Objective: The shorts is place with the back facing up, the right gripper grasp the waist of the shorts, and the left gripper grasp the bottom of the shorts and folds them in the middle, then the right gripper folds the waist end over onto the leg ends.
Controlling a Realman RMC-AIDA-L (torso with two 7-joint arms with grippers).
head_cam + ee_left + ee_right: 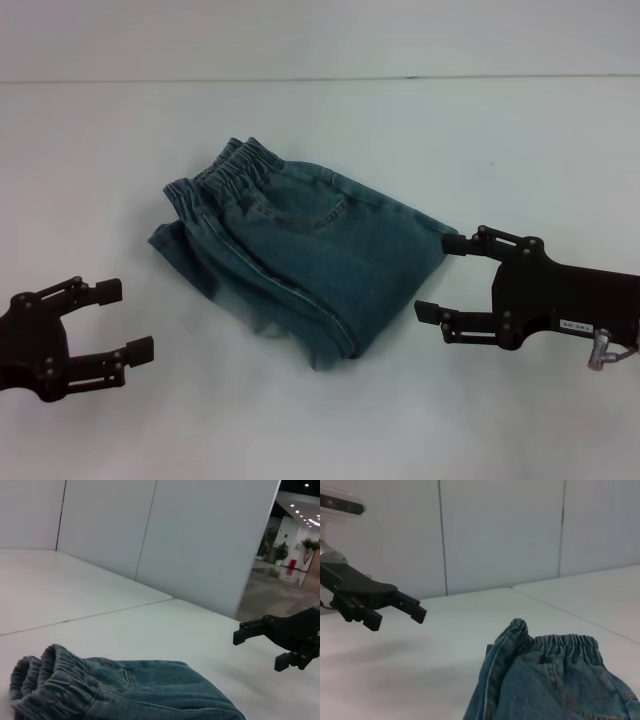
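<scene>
The shorts (300,260) lie folded in a soft, floppy pile between both pincers, with the right gripper (452,275) open just beside their edge and the left gripper (122,320) open farther off, so pinch the thick waist (232,165).

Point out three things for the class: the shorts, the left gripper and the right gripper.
the shorts (310,265): head view, on the upper denim layer below the pocket.
the left gripper (125,320): head view, midway between its open fingertips.
the right gripper (438,277): head view, midway between its open fingertips, beside the shorts' edge.
</scene>
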